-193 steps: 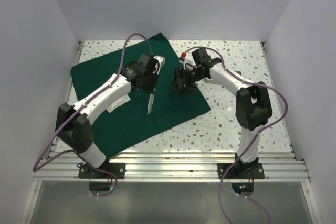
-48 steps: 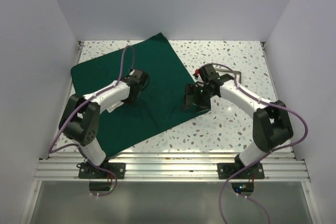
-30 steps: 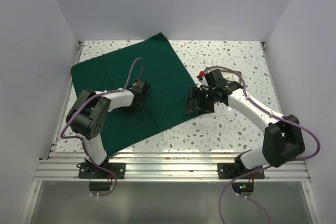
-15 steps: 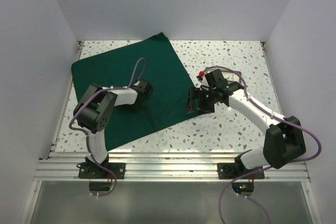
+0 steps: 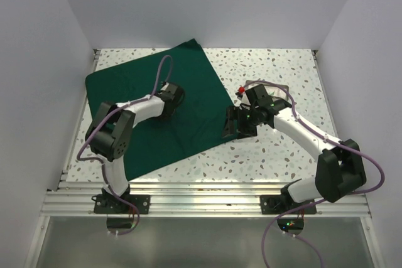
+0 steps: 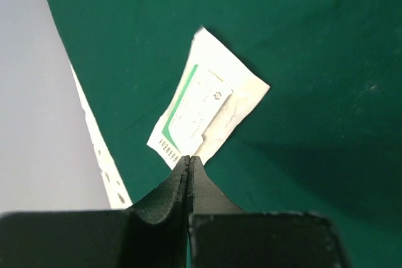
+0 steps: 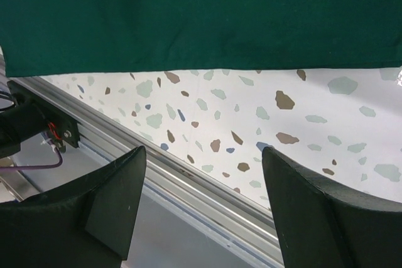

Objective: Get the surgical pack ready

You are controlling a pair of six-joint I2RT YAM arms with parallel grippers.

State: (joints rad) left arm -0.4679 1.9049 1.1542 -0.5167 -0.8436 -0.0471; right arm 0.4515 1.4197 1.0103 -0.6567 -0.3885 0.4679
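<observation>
The dark green drape [image 5: 188,73] lies flat and open on the table's left half. It also shows in the left wrist view [image 6: 314,61] and the right wrist view [image 7: 188,17]. My left gripper [image 5: 171,100] is low over the drape's middle. In the left wrist view [image 6: 189,158] it is shut, with its tips above the near corner of a white packet [image 6: 207,108] with green print. The packet is hidden under the arm in the top view. My right gripper [image 5: 233,123] is open and empty [image 7: 202,150] just off the drape's right edge. A tray is at the back right, behind my right arm. No instruments or gauze are in view.
The speckled table [image 5: 282,80] has white walls on three sides. An aluminium rail [image 5: 207,199] runs along the front edge and shows under my right gripper [image 7: 188,186]. The left table edge and wall [image 6: 38,123] are close beyond the packet.
The left arm has barely moved; the gripper has moved slightly up over the drape. The right arm has barely moved in the last second.
</observation>
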